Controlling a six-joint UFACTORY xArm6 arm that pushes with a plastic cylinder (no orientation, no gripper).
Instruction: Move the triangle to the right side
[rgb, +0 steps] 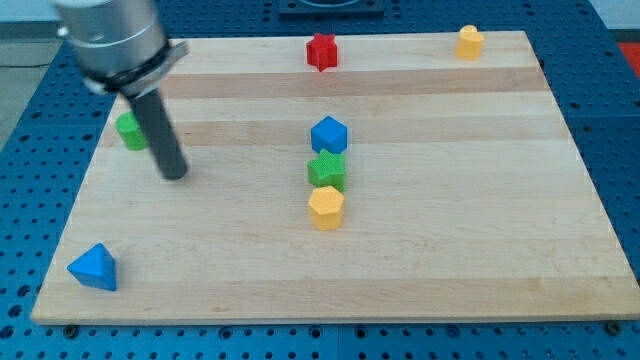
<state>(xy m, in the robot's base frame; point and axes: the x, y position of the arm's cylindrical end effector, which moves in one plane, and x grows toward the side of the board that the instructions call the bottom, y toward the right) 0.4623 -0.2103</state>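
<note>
Currently my tip (175, 174) rests on the desk (480, 220) just right of the green block (129, 130). The blue triangle (94, 268) sits apart at the near left corner. The gripper shows as a plain rod, so its state cannot be told.

3 blocks, blue cube (328, 134), green star (327, 170), yellow hexagon (326, 207), obstruct the board's (480, 240) middle.

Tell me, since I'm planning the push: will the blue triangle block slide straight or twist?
The blue triangle block probably slides easily on the smooth wooden board. Its angled faces may make it twist under an off-centre push. My tip sits well away from it.
</note>
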